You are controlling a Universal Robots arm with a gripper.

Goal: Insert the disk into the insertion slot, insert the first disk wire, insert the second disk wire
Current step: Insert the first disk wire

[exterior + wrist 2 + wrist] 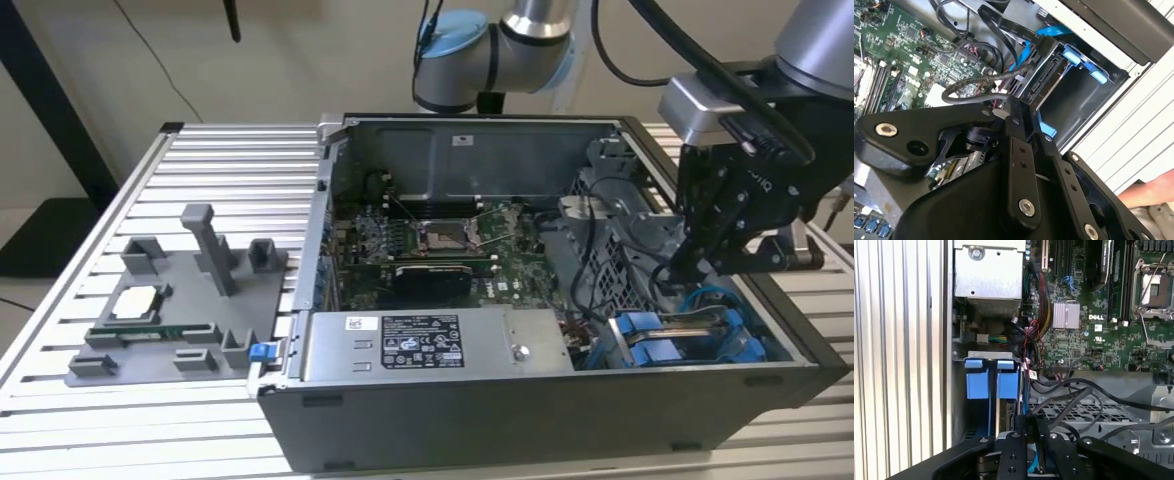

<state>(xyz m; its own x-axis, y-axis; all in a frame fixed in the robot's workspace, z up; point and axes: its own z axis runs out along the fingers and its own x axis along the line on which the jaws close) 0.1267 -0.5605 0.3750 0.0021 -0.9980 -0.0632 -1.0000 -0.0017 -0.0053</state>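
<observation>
Exterior view puts your gripper (683,272) over the case corner beside the motherboard (441,240). You cannot tell whether it is clenched or released. The grey box (534,345) along the motherboard's edge bears a white printed sticker (420,342). In the second wrist view, the disk (1046,75) stands on edge in the slot (1089,102). Its connector end faces the motherboard and its long axis runs away from it.

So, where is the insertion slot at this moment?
In the exterior view, the insertion slot lies in the near corner of the computer case on the exterior view's right, just below the gripper and beside the grey box with the white sticker.
</observation>
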